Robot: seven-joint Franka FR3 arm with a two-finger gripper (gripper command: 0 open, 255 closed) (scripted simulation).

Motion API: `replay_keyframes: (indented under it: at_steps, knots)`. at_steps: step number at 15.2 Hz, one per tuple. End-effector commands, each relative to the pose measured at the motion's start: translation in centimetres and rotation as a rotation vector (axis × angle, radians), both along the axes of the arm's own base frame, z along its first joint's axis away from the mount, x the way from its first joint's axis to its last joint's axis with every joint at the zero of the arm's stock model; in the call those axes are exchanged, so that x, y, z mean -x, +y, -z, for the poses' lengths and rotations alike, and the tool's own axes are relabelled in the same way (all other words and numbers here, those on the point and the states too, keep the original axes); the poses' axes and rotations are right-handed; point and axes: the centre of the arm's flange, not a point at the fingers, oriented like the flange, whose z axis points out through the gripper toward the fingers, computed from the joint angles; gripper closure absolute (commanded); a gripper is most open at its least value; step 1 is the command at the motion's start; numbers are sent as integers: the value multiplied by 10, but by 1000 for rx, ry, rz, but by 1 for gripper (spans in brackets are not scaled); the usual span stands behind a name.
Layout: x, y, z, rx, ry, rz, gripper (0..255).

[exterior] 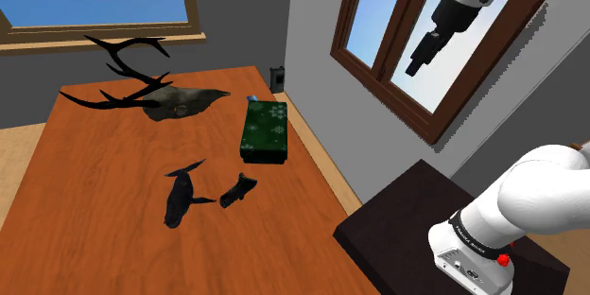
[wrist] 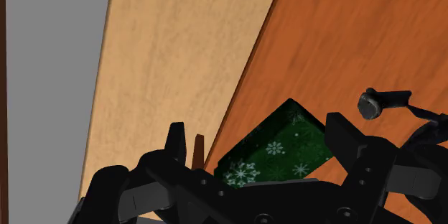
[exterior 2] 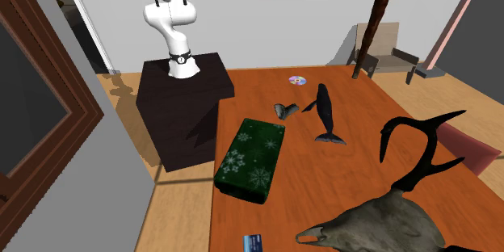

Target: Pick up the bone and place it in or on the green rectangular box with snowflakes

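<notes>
The wooden table [exterior: 95, 180] bears everything. At its far end in the shoulder view lies an antlered skull [exterior: 184, 102]. The green snowflake box [exterior: 264, 130] lies flat near the table edge on the window side. A dark whale figure [exterior: 180, 199] rests closer to the camera. The bone [exterior: 238, 191], a small dark grey piece, sits just beside the whale on the box's side, apart from the box. The gripper [exterior: 417, 66] hangs high before the window, off the table, fingers spread and empty.
</notes>
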Motion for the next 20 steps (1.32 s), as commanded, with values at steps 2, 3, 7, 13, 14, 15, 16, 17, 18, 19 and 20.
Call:
replay_keyframes:
  at_steps: [2,3,7,13,14,15,16,17,18,19,20]
  knots:
    - [-3,10,9,0,1,12,0]
    - [-5,20,17,0,2,24,0]
    - [-18,59,52,1,5,72,0]
    - [-40,117,104,1,9,144,0]
    - [-44,126,112,2,10,156,0]
    - [-48,135,121,2,11,168,0]
    - [-52,145,130,2,12,180,0]
    - [-56,154,138,2,12,192,0]
    - [-61,163,147,2,13,204,0]
    - [-65,172,156,2,14,216,0]
    - [-70,182,164,2,15,228,0]
